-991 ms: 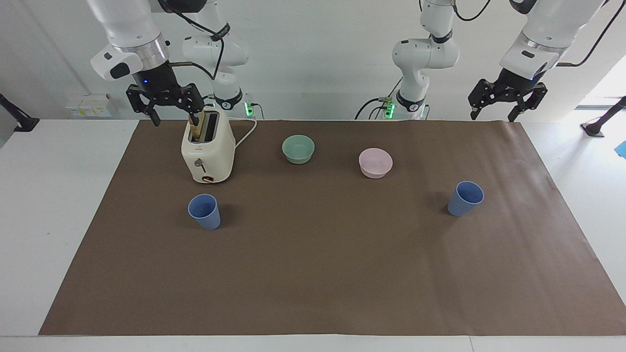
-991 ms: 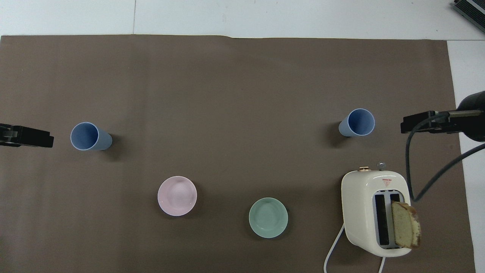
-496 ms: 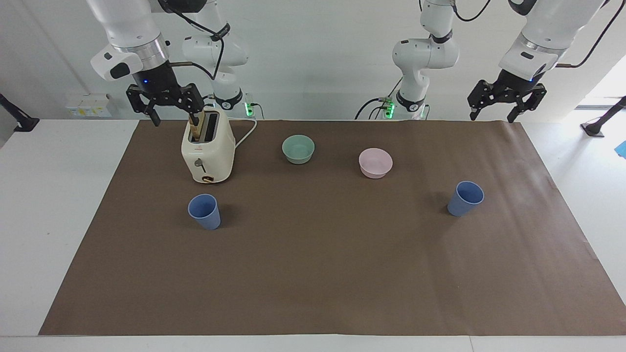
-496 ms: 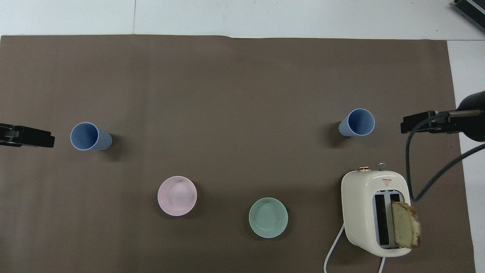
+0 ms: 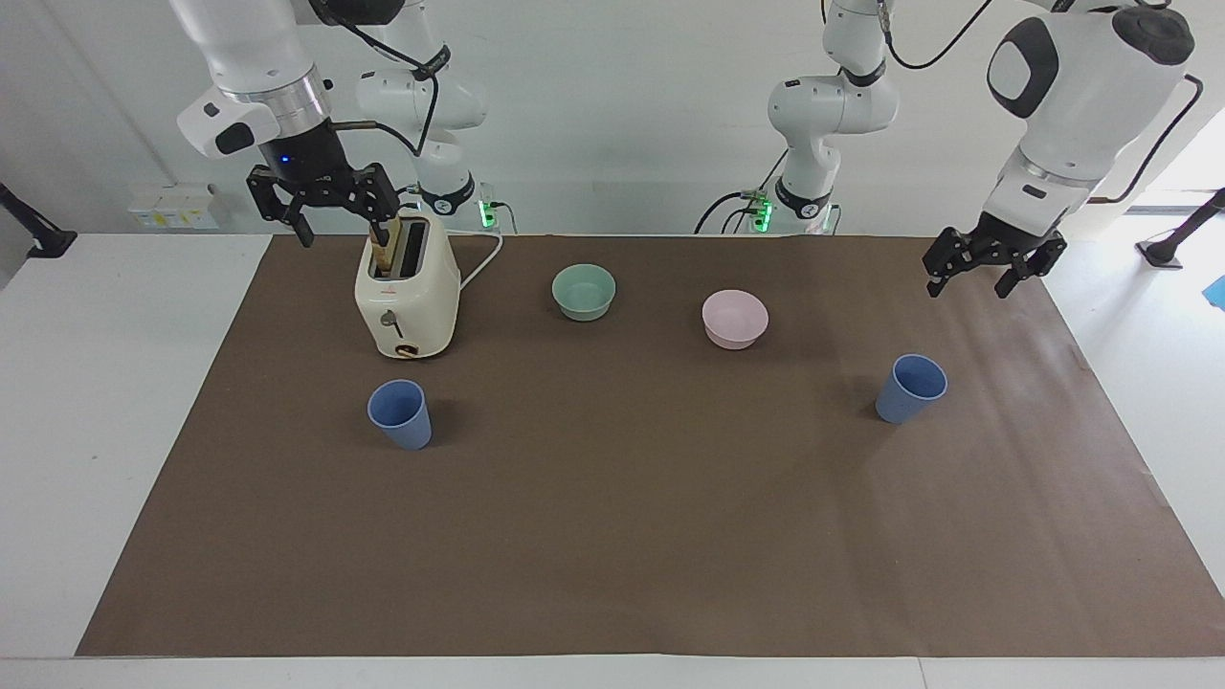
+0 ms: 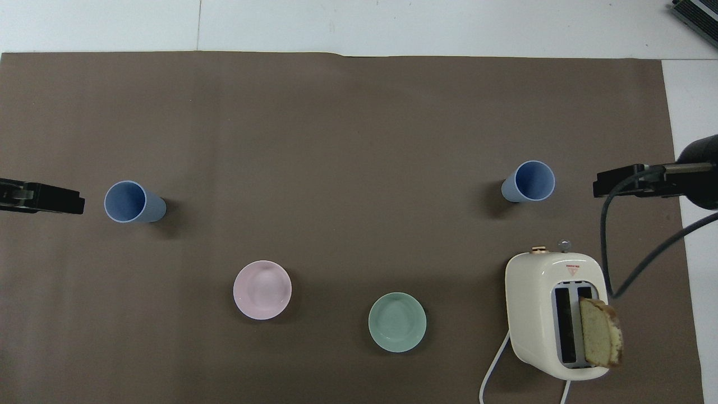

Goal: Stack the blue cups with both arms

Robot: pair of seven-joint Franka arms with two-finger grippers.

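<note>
Two blue cups stand upright on the brown mat. One cup [image 5: 402, 413] [image 6: 530, 181] is toward the right arm's end, a little farther from the robots than the toaster. The other cup [image 5: 911, 388] [image 6: 133, 202] is toward the left arm's end. My left gripper [image 5: 981, 282] [image 6: 67, 201] hangs open and empty above the mat's edge, close to that cup but well above it. My right gripper [image 5: 340, 228] [image 6: 608, 184] waits open and empty, up in the air over the mat beside the toaster.
A cream toaster [image 5: 407, 297] with a bread slice [image 6: 600, 331] in one slot stands toward the right arm's end. A green bowl [image 5: 584, 290] and a pink bowl [image 5: 735, 318] sit between the cups, nearer to the robots. Two smaller white arms stand at the robots' end.
My left arm has come down a little, still above the mat near its cup. The right arm and both cups have not moved.
</note>
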